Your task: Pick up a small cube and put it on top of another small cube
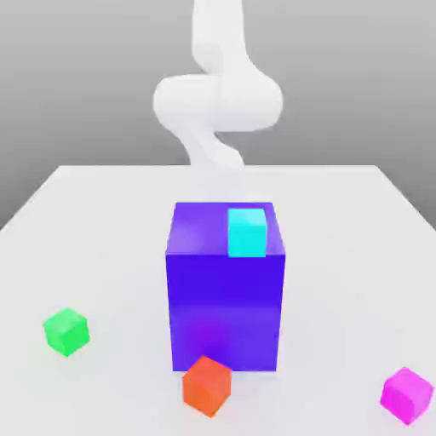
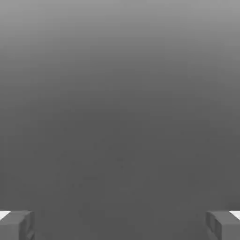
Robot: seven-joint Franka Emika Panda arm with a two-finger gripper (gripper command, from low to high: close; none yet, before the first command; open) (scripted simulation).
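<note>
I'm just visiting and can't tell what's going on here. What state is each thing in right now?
Magenta cube: on the table, untouched, at the exterior view's right.
Orange-red cube: on the table, in front of the big block.
Green cube: on the table, alone, at the exterior view's left.
Cyan cube: resting on top of the big blue block.
Gripper: jaws wide apart, holding nothing.

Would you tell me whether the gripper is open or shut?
Open: the gripper's fingertips sit far apart, nothing between them.
</note>
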